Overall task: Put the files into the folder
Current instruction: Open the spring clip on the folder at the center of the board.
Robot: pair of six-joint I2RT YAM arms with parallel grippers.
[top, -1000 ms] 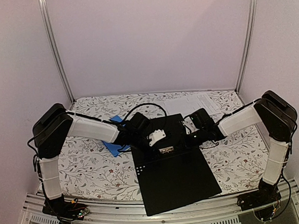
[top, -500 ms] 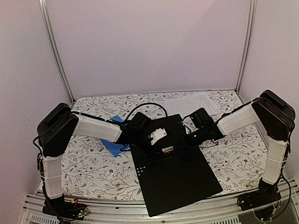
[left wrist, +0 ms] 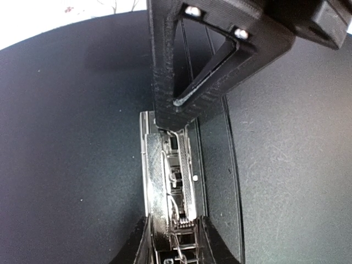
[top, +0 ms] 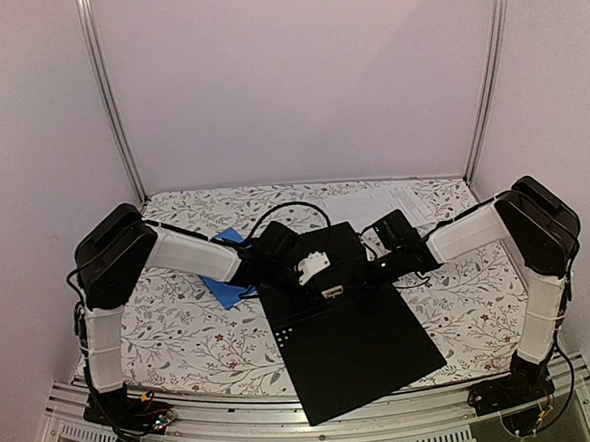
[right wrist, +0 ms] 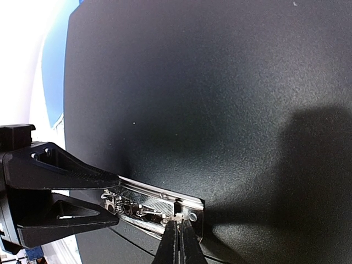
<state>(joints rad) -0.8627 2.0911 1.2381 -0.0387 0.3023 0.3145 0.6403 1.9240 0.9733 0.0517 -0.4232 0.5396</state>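
The left gripper's (left wrist: 176, 245) jaws stand narrow, set on the metal clip (left wrist: 170, 187), with one finger against each long side of its end. How hard they squeeze cannot be told. The right gripper's (right wrist: 177, 242) jaws are fully together and hold nothing. Their joined tip rests on the opposite end of the same clip, facing the left jaws along its length.

The teal folder (top: 363, 347) lies open directly beneath both pairs of jaws, its black inside upward, with the clip on the spine fold between the two leaves. The files (top: 404, 199), white printed sheets, lie flat on the flowered cloth (top: 182, 338) beyond the right jaws, towards the back wall and right by the folder's back edge. A smaller blue folder (top: 219, 286) shows on the outer side of the left jaws, partly hidden under that arm.

The step in hand appears to be working the clip open so it can take paper. The sheets are not yet in the folder, so the task looks to be at an early stage.

The next move probably calls for the left jaws to lift or press the spring lever while the right tip holds the clip and folder down. If the folder slides, the grip could slip off the thin metal. After that, one arm has to reach back for the sheets, which will be awkward to pinch because they lie flat.
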